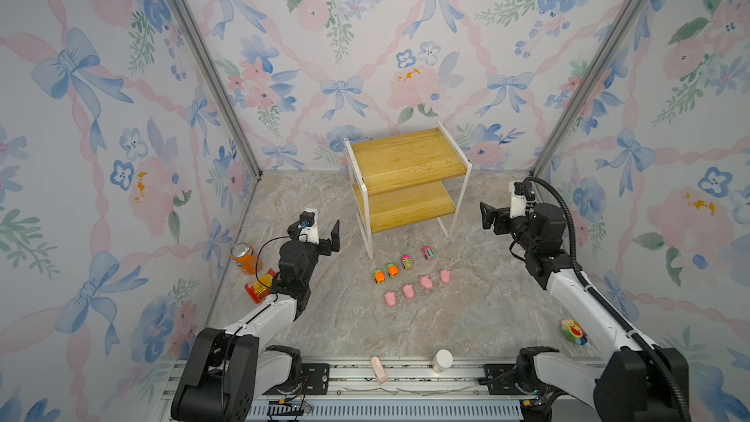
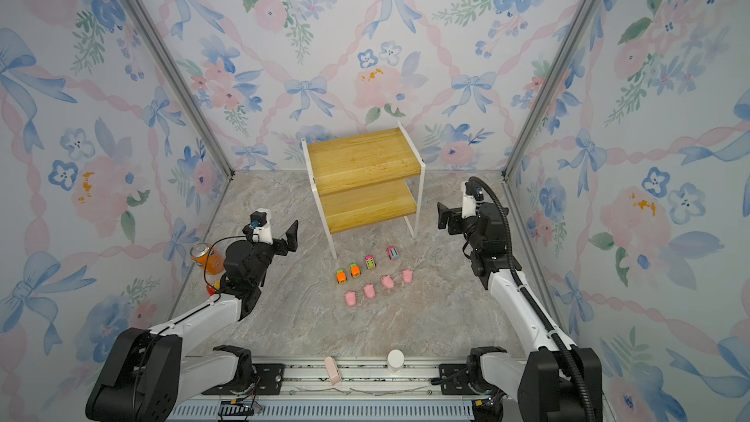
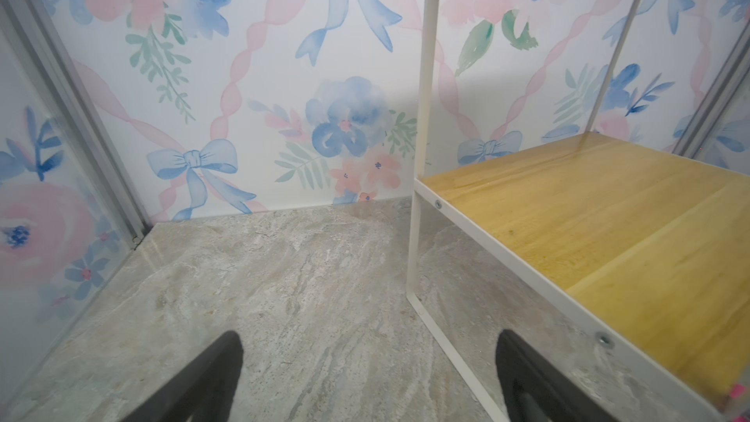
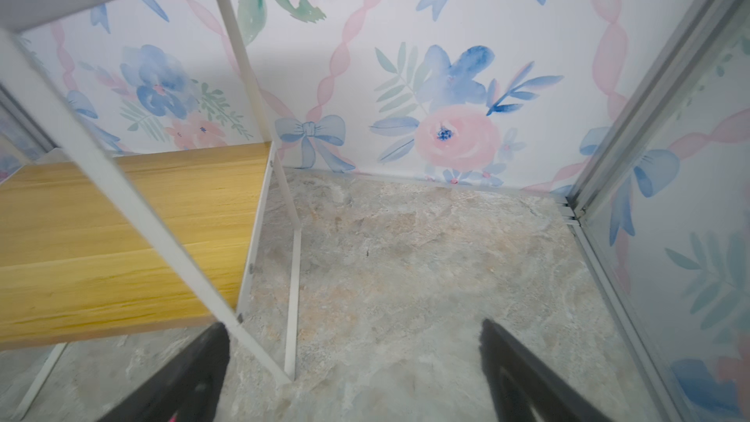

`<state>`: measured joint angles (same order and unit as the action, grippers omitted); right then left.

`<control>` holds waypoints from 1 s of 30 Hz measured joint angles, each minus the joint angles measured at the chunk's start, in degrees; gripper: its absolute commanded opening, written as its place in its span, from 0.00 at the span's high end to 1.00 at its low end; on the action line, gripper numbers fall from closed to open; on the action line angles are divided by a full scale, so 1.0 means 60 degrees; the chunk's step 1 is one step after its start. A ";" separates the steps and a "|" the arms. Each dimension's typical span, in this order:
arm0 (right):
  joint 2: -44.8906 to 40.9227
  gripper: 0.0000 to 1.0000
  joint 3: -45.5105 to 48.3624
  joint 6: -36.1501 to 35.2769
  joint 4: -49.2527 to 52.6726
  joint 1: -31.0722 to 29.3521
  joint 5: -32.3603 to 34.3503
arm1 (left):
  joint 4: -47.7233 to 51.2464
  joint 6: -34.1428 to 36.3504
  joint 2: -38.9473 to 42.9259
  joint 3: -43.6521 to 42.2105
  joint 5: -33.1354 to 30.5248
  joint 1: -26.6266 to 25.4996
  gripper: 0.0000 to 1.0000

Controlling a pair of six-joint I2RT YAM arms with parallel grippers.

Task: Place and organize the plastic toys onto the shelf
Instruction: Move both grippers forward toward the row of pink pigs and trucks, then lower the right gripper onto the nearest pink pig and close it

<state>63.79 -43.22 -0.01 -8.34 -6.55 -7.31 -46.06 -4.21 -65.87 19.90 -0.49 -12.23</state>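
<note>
Fingers (image 3: pixel 215 367) spread, nothing held

Left gripper (image 3: pixel 369 343) and right gripper (image 4: pixel 353 328) both gape empty. We find pigs (image 1: pixel 408 291) and cars (image 1: pixel 391 269) on the tabletop (image 1: pixel 446 318) before the shelf (image 1: pixel 406 164). Can (image 1: pixel 243 257) lettering unreadable; snack bag (image 1: pixel 257 290) half hidden by left arm (image 1: pixel 264 314).

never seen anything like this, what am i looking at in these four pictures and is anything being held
Two robot arms stand at a table, each ending in a two-finger gripper: the left gripper and the right gripper. Two pictures look down from two cameras above; the two close-ups come from cameras on the wrists, facing the shelf. On the table before the shelf sit four toy cars and four pink pigs; a soda can stands by the left arm. Both grippers are open and hold nothing.
</note>
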 measured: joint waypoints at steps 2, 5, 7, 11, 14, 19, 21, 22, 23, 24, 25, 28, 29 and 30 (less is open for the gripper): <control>-0.0284 0.01 0.0219 0.0186 0.0656 -0.0597 -0.0004 | 0.0219 -0.0273 0.0164 -0.0142 0.0113 -0.0423 0.02; -0.0630 0.03 0.0849 0.0583 0.1395 -0.1548 0.0124 | 0.0543 -0.0663 0.0215 -0.0470 0.0164 -0.1213 0.02; -0.0918 0.05 0.1326 0.0918 0.1756 -0.2116 0.0317 | 0.0703 -0.0943 0.0193 -0.0718 0.0113 -0.1832 0.02; -0.1683 0.09 0.2266 0.1694 0.1912 -0.2965 0.0776 | 0.0918 -0.1271 0.0066 -0.1053 -0.0328 -0.3053 0.02; -0.2171 0.11 0.3093 0.2266 0.1577 -0.3391 0.1144 | 0.0951 -0.1381 0.0040 -0.1286 -0.0554 -0.3468 0.02; -0.2248 0.12 0.4750 0.3180 0.0481 -0.4171 0.1665 | 0.1024 -0.1432 0.0087 -0.1614 -0.0900 -0.3508 0.02; -0.1996 0.12 0.5191 0.3483 0.0098 -0.4462 0.1887 | 0.1064 -0.1468 0.0117 -0.1639 -0.0998 -0.3508 0.02; -0.1843 0.12 0.5300 0.3595 -0.0084 -0.4579 0.1989 | 0.1064 -0.1497 0.0113 -0.1639 -0.1031 -0.3515 0.02; -0.1650 0.13 0.5373 0.3676 -0.0280 -0.4707 0.2102 | 0.1067 -0.1526 0.0113 -0.1639 -0.1053 -0.3523 0.02; -0.1413 0.13 0.5388 0.3734 -0.0455 -0.4841 0.2233 | 0.1064 -0.1545 0.0106 -0.1639 -0.1071 -0.3523 0.02; -0.1188 0.13 0.5388 0.3792 -0.0645 -0.4958 0.2350 | 0.1056 -0.1574 0.0080 -0.1639 -0.1100 -0.3523 0.02; -0.0484 0.13 0.5380 0.3840 -0.1224 -0.5308 0.2739 | 0.1060 -0.1668 -0.0131 -0.1639 -0.1137 -0.3523 0.02; -0.0229 0.13 0.5355 0.3840 -0.1370 -0.5399 0.2881 | 0.1060 -0.1676 -0.0200 -0.1639 -0.1140 -0.3523 0.02; 0.0025 0.13 0.5319 0.3836 -0.1497 -0.5457 0.3005 | 0.1064 -0.1679 -0.0259 -0.1639 -0.1144 -0.3523 0.02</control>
<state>63.94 -11.31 23.00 -17.32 -39.29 10.72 -39.68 -14.28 -67.42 10.07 -7.35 -33.36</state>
